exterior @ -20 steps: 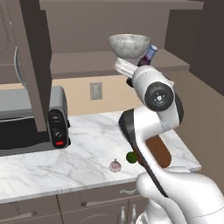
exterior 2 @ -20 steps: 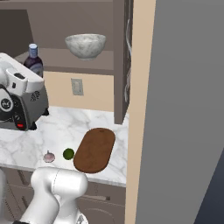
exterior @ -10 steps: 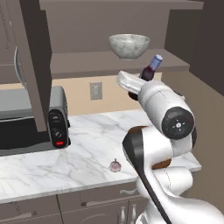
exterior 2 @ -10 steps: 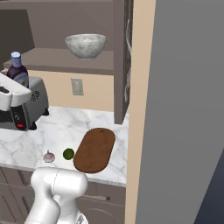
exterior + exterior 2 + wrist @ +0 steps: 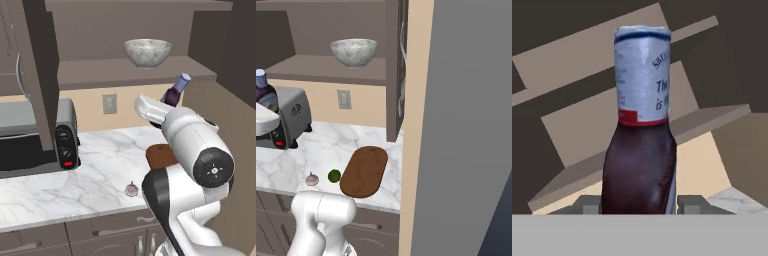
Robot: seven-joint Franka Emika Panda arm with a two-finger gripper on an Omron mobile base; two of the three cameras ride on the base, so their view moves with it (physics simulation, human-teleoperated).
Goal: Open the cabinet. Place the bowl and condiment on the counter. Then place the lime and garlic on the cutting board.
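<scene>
Condiment (image 5: 174,93) has swung further out from the cabinet (image 5: 37,75) shelf since a second ago, carried by the arm, now tilted in the air just below and in front of the shelf's edge, above the counter (image 5: 95,165); bowl, garlic, lime and board unchanged. Gripper (image 5: 639,204) is clamped narrow on the condiment, one dark fingertip each side of the bottle's glossy brown-purple belly in the hand view; pale paper label with a red band and blue top line wraps the upper part, blue cap visible in the left base view. Cabinet doors open, flat dark grey-brown panels, matte shelf. Bowl (image 5: 354,52) sits on that shelf, wide, round, speckled grey-white stone look, upright. Below the cabinet, counter is white marble with grey veins and a thick pale edge. Cutting board (image 5: 364,171) lies flat on the counter below the cabinet's right side, oval, reddish-brown wood, bare. Lime (image 5: 334,175) small, round, dark green, just left of the board, not touching. Garlic (image 5: 312,179) pinkish-white bulb with pointed tip, just left of the lime. Toaster oven (image 5: 35,137) boxy grey metal, black knob panel, on the counter below the cabinet's left door.
</scene>
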